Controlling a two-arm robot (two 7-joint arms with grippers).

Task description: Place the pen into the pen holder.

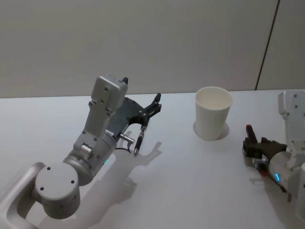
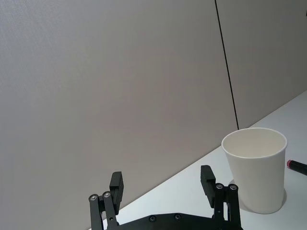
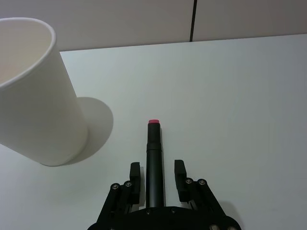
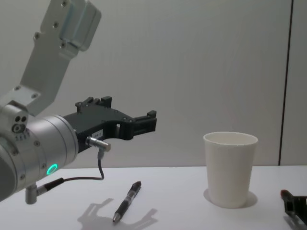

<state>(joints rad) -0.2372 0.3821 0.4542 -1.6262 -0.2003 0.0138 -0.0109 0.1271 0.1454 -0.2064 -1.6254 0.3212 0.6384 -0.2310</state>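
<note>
Found the pen holder standing upright on the white table, right of centre and toward the far edge, mouth open. Saw a black pen lying on the table left of the cup and well apart from it, tip pointing toward the near side. Noted the left gripper raised above that pen and clear of it, fingers spread with nothing between them, aimed toward the far wall and the cup. Spotted the right gripper low at the table, near and to the right of the cup, fingers parted on either side of a red-tipped pen. Made out a narrow gap between that pen's barrel and each fingertip, red end pointing away from the palm, just beside the cup's base but not touching it.
</note>
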